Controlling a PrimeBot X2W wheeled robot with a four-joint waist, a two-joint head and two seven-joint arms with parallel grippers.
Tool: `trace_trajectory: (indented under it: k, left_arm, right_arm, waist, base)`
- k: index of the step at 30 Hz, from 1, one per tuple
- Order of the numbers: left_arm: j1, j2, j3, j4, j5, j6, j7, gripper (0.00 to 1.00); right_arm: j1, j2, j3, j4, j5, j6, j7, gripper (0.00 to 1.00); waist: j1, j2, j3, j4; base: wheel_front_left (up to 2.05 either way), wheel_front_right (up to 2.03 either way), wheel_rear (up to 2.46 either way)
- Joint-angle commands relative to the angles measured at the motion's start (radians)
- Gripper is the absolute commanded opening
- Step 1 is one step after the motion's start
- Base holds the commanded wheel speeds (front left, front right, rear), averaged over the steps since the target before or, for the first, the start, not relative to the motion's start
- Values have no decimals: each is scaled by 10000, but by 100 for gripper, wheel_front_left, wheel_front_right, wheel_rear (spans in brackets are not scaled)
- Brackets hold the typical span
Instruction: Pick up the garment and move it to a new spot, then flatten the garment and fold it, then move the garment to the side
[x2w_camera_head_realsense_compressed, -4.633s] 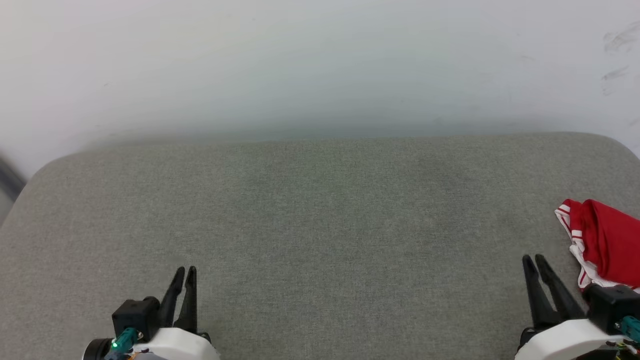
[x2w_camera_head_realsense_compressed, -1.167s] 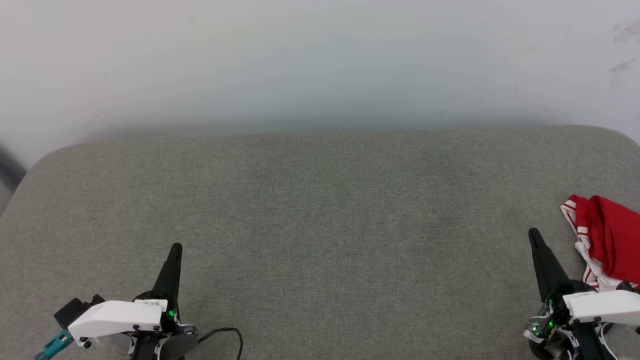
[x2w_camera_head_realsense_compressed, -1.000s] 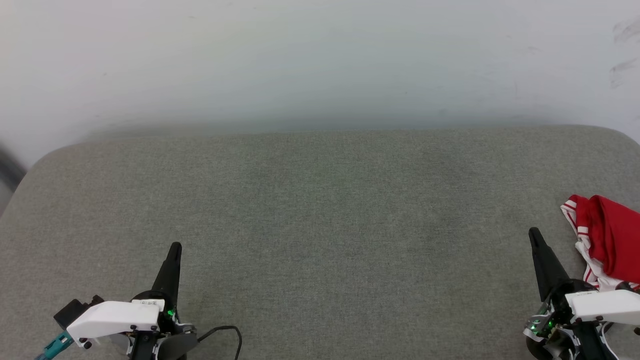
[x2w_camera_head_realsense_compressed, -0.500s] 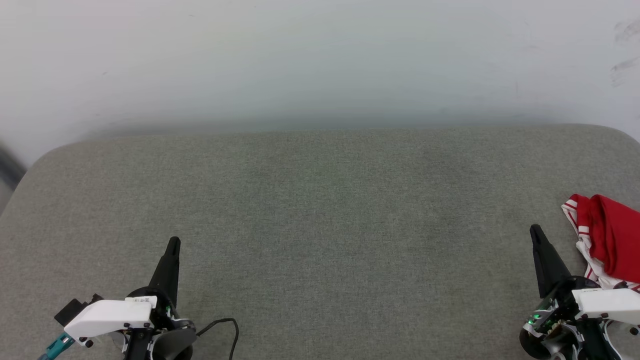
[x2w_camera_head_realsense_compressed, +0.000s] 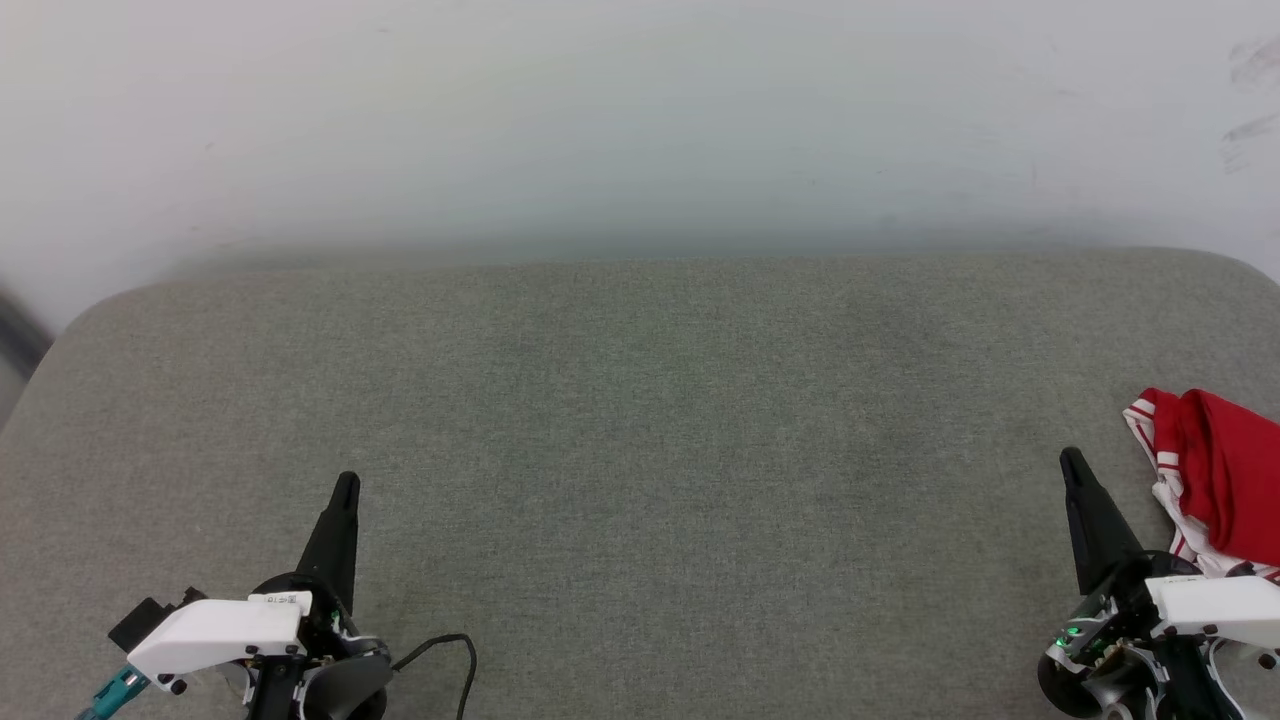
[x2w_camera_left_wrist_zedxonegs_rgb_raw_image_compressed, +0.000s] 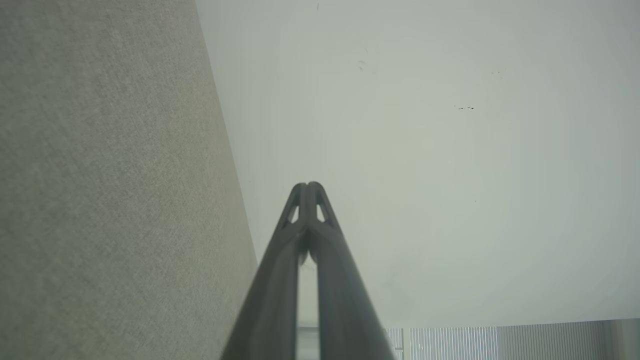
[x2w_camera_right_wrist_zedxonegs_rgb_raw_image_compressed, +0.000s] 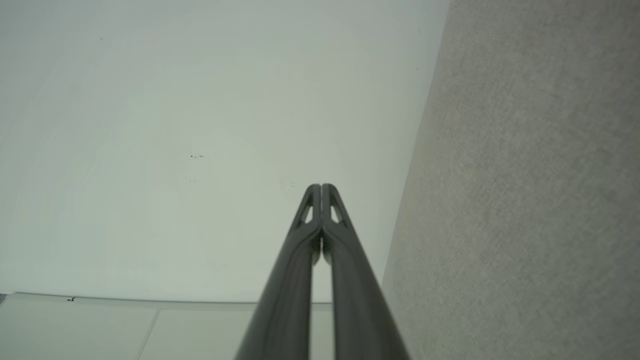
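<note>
— On the far right edge of the head view, what lies there?
— The garment (x2w_camera_head_realsense_compressed: 1215, 475): a bunched red heap with white cloth and red-and-white striped trim showing along its left side. It rests on the grey cushion (x2w_camera_head_realsense_compressed: 640, 450) and the frame edge cuts it off.
— And the arms?
— The left gripper (x2w_camera_head_realsense_compressed: 345, 490) sits at the lower left with its fingers pointing up the view, over bare cushion and well apart from the garment. A dark cable (x2w_camera_head_realsense_compressed: 455, 645) loops beside its wrist. The right gripper (x2w_camera_head_realsense_compressed: 1072, 465) is at the lower right, with the garment just to its right. The dark fingers are clear of the cloth, while the white wrist housing overlaps the heap's lower edge. A pale wall (x2w_camera_head_realsense_compressed: 640, 120) rises behind the cushion.
— Left wrist view?
— The left gripper's jaws are pressed together tip to tip with nothing between them. The cushion's weave runs down the left side and the pale wall takes the rest.
— Right wrist view?
— It is the mirror of that. The right gripper's jaws are clenched and empty, with the cushion on the right side and the wall on the left.
</note>
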Motion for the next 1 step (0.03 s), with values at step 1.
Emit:
trace_trajectory:
  k: [1]
  left_arm:
    - [-77,-15,31,-31,-12,-16,27,0]
  right_arm:
    - [-115,20,-8,18,29,0,12,0]
  waist:
    - [0,0,0,0]
  base:
    - [0,0,0]
